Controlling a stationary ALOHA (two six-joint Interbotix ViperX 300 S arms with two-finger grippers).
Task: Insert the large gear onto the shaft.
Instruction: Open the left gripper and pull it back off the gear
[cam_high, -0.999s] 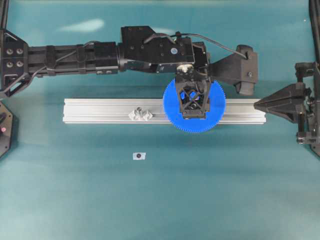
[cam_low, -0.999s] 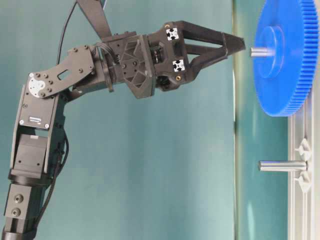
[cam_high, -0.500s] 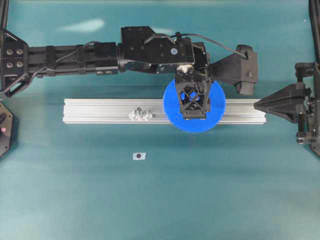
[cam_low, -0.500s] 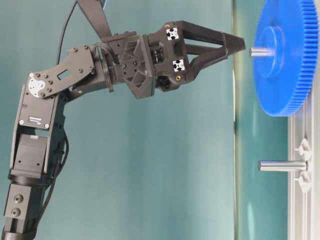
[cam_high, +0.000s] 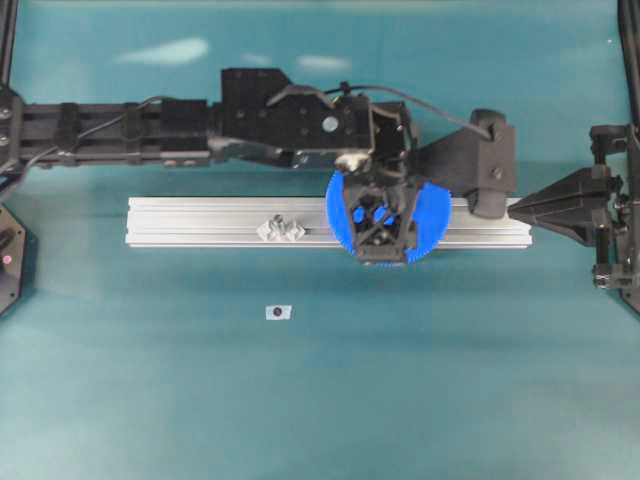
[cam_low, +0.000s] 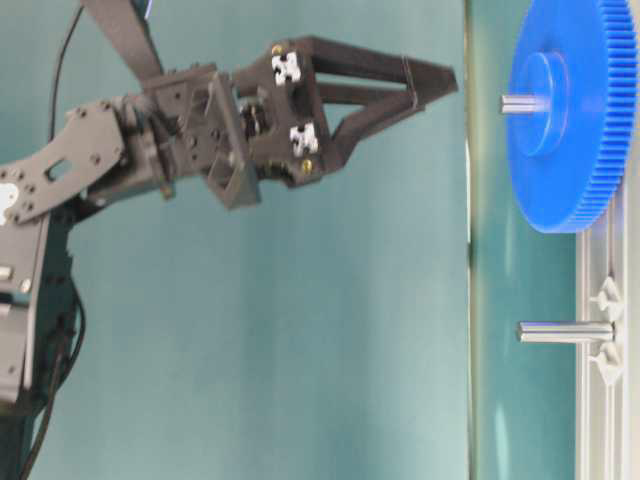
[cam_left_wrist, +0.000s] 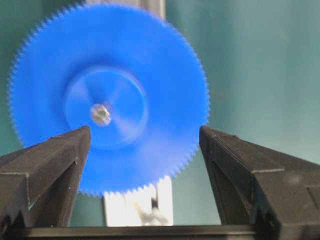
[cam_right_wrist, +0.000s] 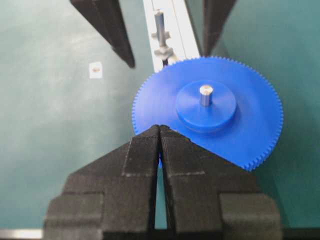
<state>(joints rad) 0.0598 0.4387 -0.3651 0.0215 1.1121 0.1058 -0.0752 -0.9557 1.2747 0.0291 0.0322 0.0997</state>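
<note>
The large gear (cam_high: 434, 218), a bright-blue toothed disc, sits on the shaft (cam_right_wrist: 205, 94), whose silvery tip pokes up through the raised hub. Both show in the table-level view too, gear (cam_low: 570, 130) and shaft (cam_low: 518, 103). My left gripper (cam_high: 380, 215) hangs open above the gear, well clear of it (cam_low: 445, 82). In the left wrist view the gear (cam_left_wrist: 150, 95) lies beyond the spread jaws (cam_left_wrist: 145, 132) with nothing between them. My right gripper (cam_high: 512, 209) is shut and empty at the rail's right end, its tips (cam_right_wrist: 160, 127) close to the gear's rim (cam_right_wrist: 235, 135).
The aluminium rail (cam_high: 200, 222) runs left to right across the table. A second upright pin (cam_high: 281, 228) with clear tabs stands on it left of the gear. A small white tag (cam_high: 278, 312) lies on the teal table in front of the rail.
My left gripper, still open, has drawn back and up from the gear, and the arm has pulled to the left. The gear stays on the shaft. The right gripper has not moved.
</note>
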